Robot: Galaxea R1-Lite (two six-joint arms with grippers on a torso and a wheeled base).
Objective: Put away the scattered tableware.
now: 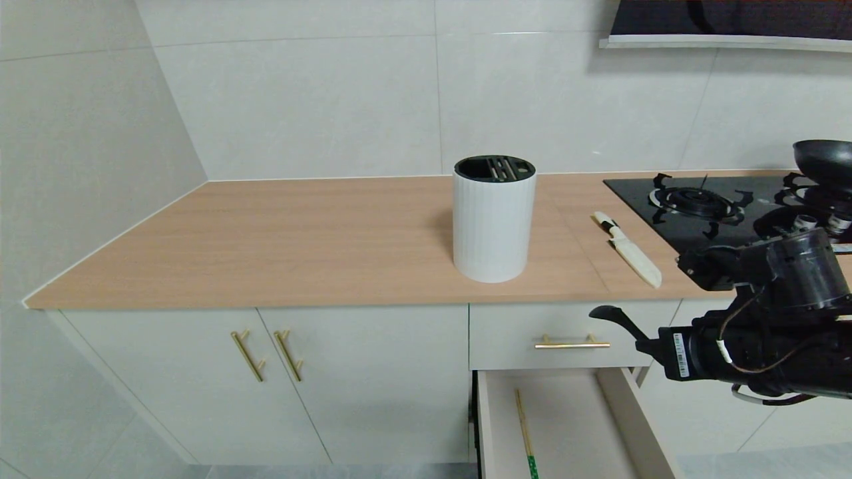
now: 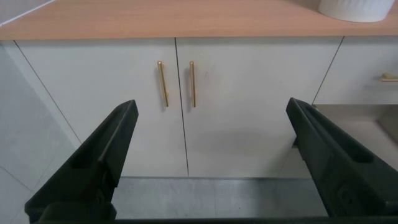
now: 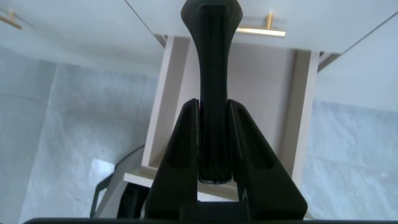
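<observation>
A white-bladed knife (image 1: 629, 250) with a black and white handle lies on the wooden counter (image 1: 299, 239) beside the stove. To its left stands a white cylindrical knife holder (image 1: 494, 226) with a black slotted top. My right gripper (image 1: 653, 348) hangs in front of the cabinets, above the open drawer (image 1: 624, 412), shut on a black utensil (image 1: 614, 315). Seen from the right wrist, the utensil (image 3: 211, 56) sticks out between the shut fingers (image 3: 180, 149) over the drawer (image 3: 160, 106). A pair of chopsticks (image 1: 524, 426) lies inside the drawer. My left gripper (image 2: 211, 107) is open and holds nothing, facing the cabinet doors.
A black gas stove (image 1: 705, 203) with a dark pan (image 1: 824, 159) takes up the counter's right end. Below are cabinet doors with gold handles (image 1: 266, 356) and a shut drawer (image 1: 572, 343) above the open one. Tiled walls stand behind and to the left.
</observation>
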